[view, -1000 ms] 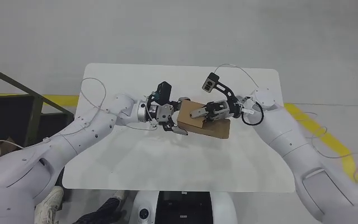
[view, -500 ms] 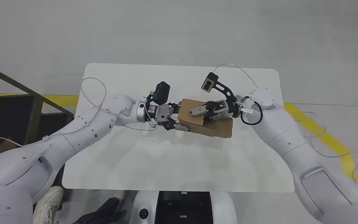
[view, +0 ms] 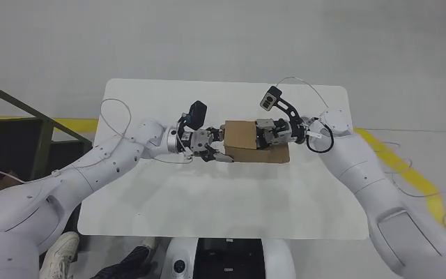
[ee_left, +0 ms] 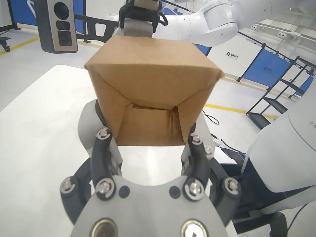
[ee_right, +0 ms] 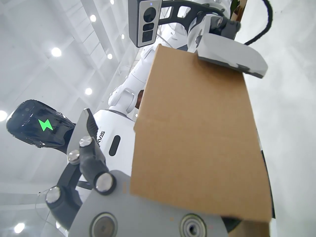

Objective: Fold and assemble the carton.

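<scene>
Left wrist view shows carton (ee_left: 150, 75) end flaps folded inward, perhaps not fully shut.

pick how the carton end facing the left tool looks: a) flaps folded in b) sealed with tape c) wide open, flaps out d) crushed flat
a: in the left wrist view, the carton end nearest the left tool has its flaps folded inward, leaving a small gap in the middle.

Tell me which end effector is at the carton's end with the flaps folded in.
The left end effector: the carton's folded-flap end sits between its fingers; the right end effector is at the opposite end.
</scene>
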### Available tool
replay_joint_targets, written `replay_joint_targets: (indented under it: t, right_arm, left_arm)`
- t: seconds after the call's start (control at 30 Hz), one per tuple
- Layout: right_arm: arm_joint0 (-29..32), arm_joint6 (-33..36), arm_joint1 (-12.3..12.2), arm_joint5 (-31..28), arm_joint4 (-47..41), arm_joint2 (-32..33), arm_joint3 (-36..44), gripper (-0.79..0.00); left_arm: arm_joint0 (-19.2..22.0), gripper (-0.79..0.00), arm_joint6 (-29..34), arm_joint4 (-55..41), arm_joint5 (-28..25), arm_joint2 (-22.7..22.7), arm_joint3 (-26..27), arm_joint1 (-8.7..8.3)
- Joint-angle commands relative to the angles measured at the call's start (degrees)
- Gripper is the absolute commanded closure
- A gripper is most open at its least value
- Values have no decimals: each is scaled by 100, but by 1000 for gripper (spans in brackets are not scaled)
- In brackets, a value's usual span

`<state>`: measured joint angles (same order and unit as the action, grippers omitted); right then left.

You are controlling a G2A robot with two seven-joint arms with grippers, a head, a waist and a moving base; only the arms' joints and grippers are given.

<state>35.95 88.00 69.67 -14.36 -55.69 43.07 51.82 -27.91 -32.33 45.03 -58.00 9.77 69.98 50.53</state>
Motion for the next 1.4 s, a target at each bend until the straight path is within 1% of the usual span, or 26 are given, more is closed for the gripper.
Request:
replay_joint_targets:
  t: [0.0, 0.13, 0.17, 0.27, 0.53, 0.57, 0.63, 0.67, 0.77, 0.83, 0.87, 1.03, 1.07, 1.13, 1.2, 1.37]
  right_arm:
    - [29, 0, -55, 6, 108, 85, -5, -259]
    - [148, 0, -137, 73, 213, 206, 156, -18]
    - [175, 0, -149, 108, 256, 213, 207, 0]
    - [238, 0, -169, 168, 293, 273, 273, 0]
    - [412, 0, -160, 204, 2, 433, 363, 0]
    - [435, 0, -156, 212, -57, 450, 372, -31]
    - [470, 0, -147, 228, -145, 476, 387, -55]
    - [489, 0, -141, 242, -208, 490, 396, -86]
    - [534, 0, -128, 275, -334, 519, 424, -139]
    - [565, 0, -121, 297, -426, 534, 459, -246]
    - [572, 0, -120, 303, -440, 539, 471, -283]
    - [619, 0, -122, 334, -573, 588, 531, -292]
    - [627, 0, -124, 351, -587, 597, 534, -283]
    - [646, 0, -127, 373, -624, 614, 555, -237]
    - [671, 0, -131, 398, -662, 621, 594, -154]
    - [767, 0, -138, 424, -874, 626, 791, -102]
  left_arm:
    - [-6, -566, -62, -20, 0, 1, -10, -19]
    - [-15, -548, -136, -32, 0, 0, -4, -44]
    - [-16, -545, -156, -38, 0, 1, 8, -46]
    - [-14, -536, -183, -29, 0, -1, 42, -46]
    - [-38, -514, -284, 10, 0, 33, 50, -45]
    - [-46, -514, -296, 6, 0, 36, 49, -45]
    - [-53, -505, -298, 13, 0, 42, 54, -44]
    - [-56, -505, -302, 12, 0, 48, 56, -43]
    - [-69, -489, -302, 23, 0, 63, 67, -37]
    - [-79, -483, -310, 30, 0, 77, 64, -34]
    - [-86, -477, -306, 35, 0, 82, 57, -32]
    - [-122, -468, -310, 61, 0, 119, 52, -20]
    - [-129, -468, -311, 67, 0, 126, 50, -18]
    - [-144, -465, -323, 73, 0, 145, 46, -15]
    - [-160, -465, -333, 76, 0, 164, 41, -12]
    - [-194, -471, -350, 112, 0, 209, 42, -7]
